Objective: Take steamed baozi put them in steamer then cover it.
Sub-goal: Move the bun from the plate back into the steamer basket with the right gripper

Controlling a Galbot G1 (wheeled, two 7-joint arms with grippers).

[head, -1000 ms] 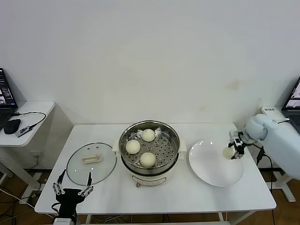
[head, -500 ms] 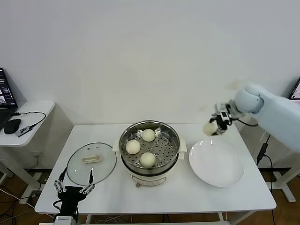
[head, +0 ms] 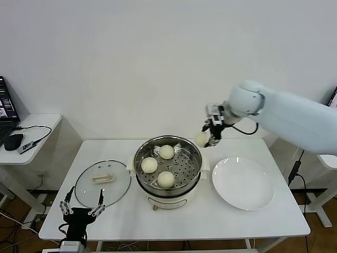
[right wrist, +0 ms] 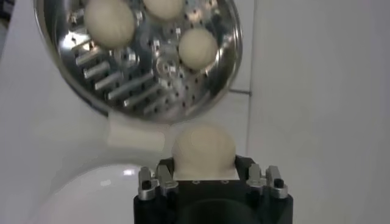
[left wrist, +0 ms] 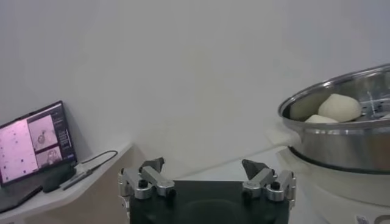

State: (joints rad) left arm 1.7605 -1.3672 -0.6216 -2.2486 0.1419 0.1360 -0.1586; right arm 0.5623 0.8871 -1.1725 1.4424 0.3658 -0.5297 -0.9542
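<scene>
The steamer (head: 167,169) is set upright at the table's (head: 263,221) centre, three baozi (head: 166,179) inside. The cover (head: 102,182) lies flat towards the left edge, its handle apparently running side to side. Beyond the steamer's rear right rim, a fourth bun (head: 202,138) is clasped by the right gripper (head: 209,135). The left gripper (head: 81,209) is spread wide at the front left corner.

White plate (head: 243,184), laptop (head: 5,108), mouse (head: 13,141)

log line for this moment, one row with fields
right gripper: shut on bun, above steamer rim | in steamer: three buns | plate: bare | lid: on table | left gripper: open, idle near lid
</scene>
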